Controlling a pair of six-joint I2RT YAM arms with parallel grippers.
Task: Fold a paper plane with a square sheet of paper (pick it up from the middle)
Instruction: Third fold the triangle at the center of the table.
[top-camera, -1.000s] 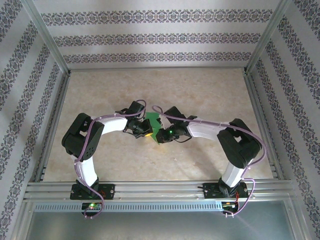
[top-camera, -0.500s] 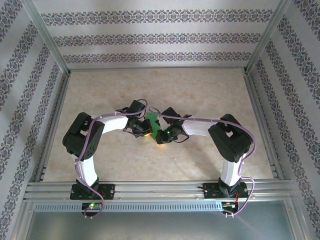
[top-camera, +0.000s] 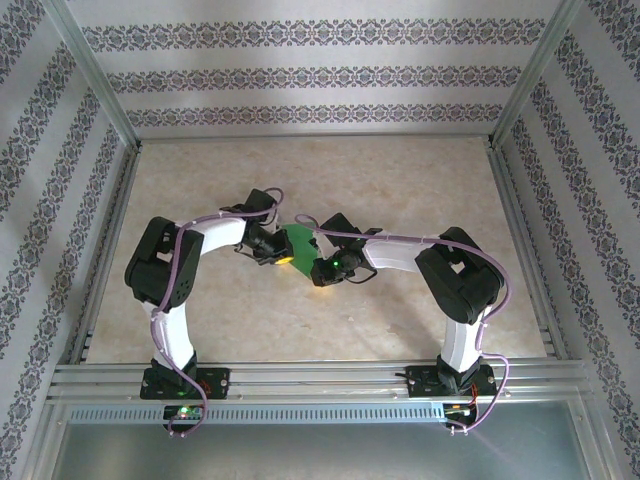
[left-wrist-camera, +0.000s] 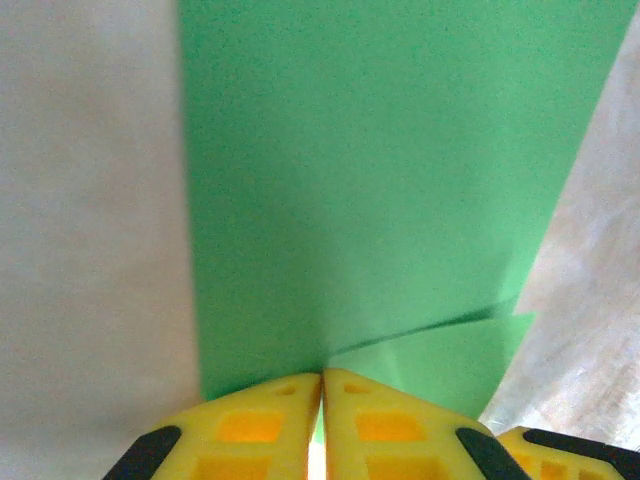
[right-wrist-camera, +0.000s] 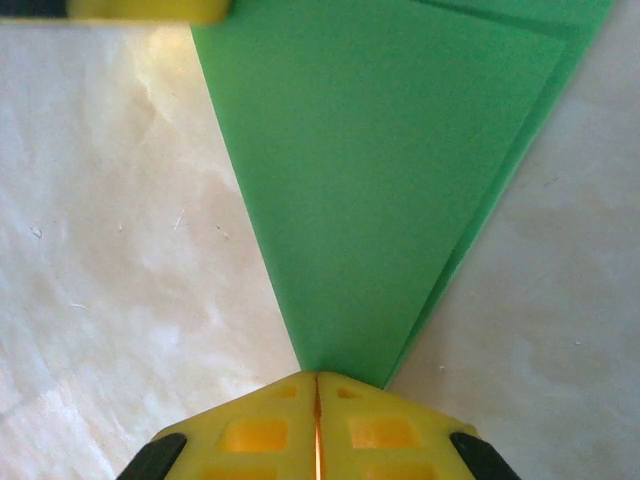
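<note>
Left end effector (left-wrist-camera: 322, 375) is drawing back leftward. Two yellow end effectors: it is sliding over and the right end effector (right-wrist-camera: 317, 376) is pinching one paper plane (top-camera: 300, 241), thin, green, layered, tapering, between them over one mottled beige bench (top-camera: 400, 180).

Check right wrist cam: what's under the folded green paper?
Around the green paper the marbled table shows, and a second green layer peeks out along one long edge. Whatever lies directly beneath is covered. The right gripper pinches its tip.
</note>
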